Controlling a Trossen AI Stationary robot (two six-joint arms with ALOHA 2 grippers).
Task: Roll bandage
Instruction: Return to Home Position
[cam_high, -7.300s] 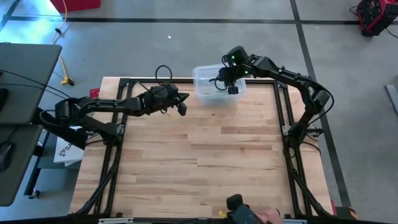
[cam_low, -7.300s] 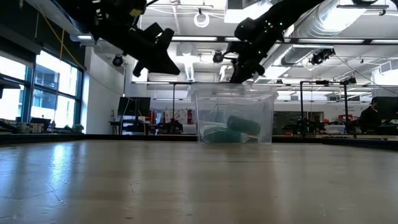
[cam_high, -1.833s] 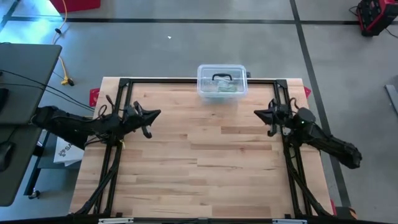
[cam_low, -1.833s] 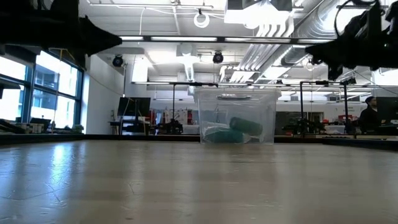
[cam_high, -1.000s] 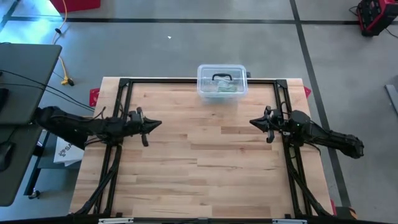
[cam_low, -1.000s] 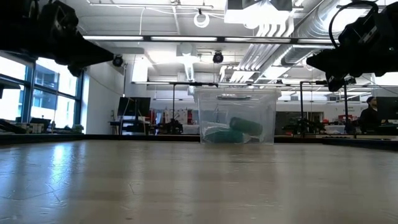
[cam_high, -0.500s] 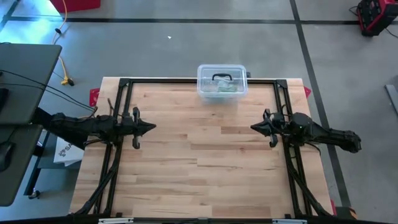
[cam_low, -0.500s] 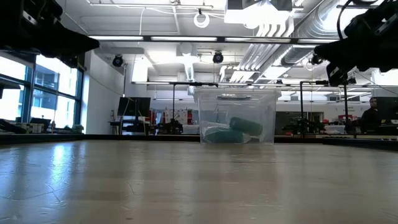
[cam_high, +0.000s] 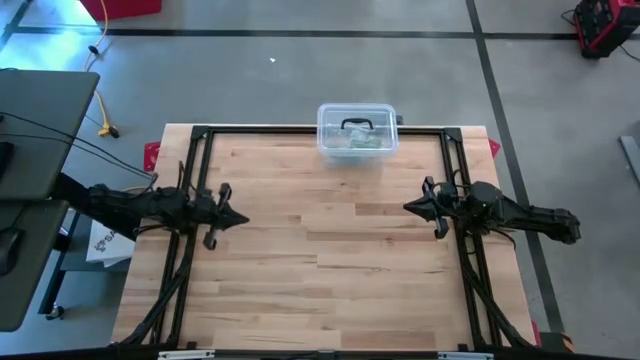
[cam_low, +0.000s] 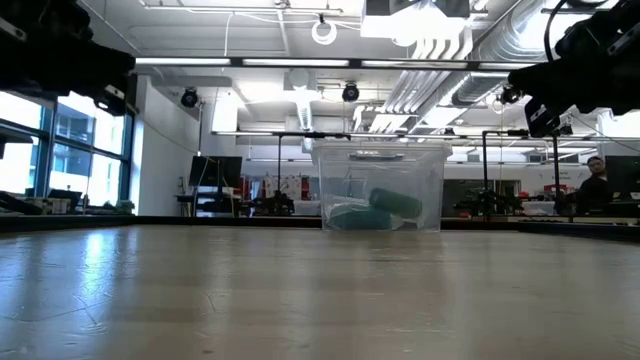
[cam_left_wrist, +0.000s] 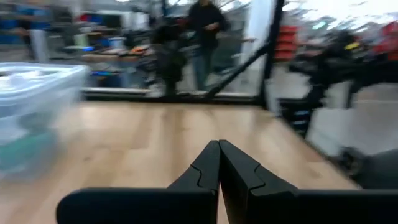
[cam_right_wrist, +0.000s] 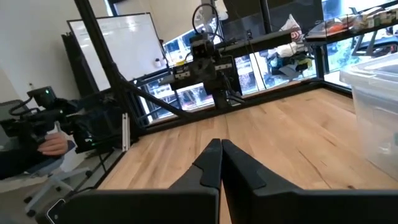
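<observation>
Find a clear box (cam_high: 357, 130) at the far edge of the table (cam_high: 330, 290), about midway along it, lid (cam_low: 378, 146) on. See green bandage rolls (cam_low: 393, 203) inside, lying on the floor of the box, one leaning over the other; cannot tell any wrapping round them

Find the left gripper (cam_high: 243, 220) by the table's left edge, just past the black frame rail (cam_high: 197, 160), pointing toward the table's middle, raised off the wood and well apart from the box. Read its fingers (cam_left_wrist: 208, 165) in the left wrist view as pressed together tip to tip, nothing between them

Find the right gripper (cam_high: 408, 207) by the right edge, pointing inward at its twin, also up off the wood and well apart from the box. Read its fingers (cam_right_wrist: 211, 163) in the right wrist view as closed flat on each other, empty

Note a person (cam_low: 595, 182) in the room beyond, at the right of the low view; another person (cam_left_wrist: 202, 31) standing past the table in the left wrist view; a hand (cam_right_wrist: 55, 144) near a whiteboard (cam_right_wrist: 134, 43) in the right wrist view
</observation>
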